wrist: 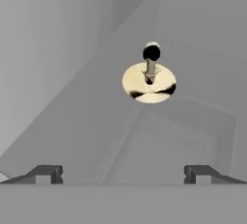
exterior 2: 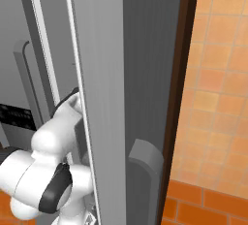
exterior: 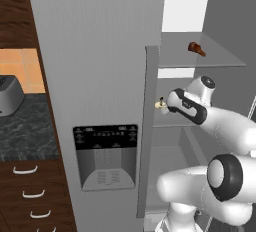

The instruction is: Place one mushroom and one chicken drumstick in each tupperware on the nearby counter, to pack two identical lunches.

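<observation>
One small beige mushroom with a pale round cap, a short grey stem and a dark tip lies on a grey shelf inside the open grey refrigerator, on the middle shelf near its front left edge, just beside the edge of the door. In the hand view it sits ahead of the two-finger gripper, whose dark fingertips stand spread wide and hold nothing, well short of the mushroom. One shelf higher, on the clear glass shelf, lies a small reddish-brown chicken drumstick, alone and toward the middle of that shelf. The white arm reaches in through the open fridge compartment, its wrist level with the mushroom's shelf. On the closed left door is a black water and ice dispenser panel. Left of the fridge runs the black-grey marbled stone counter with dark wooden drawer fronts and curved silver handles, and a silver toaster stands on it.
</observation>
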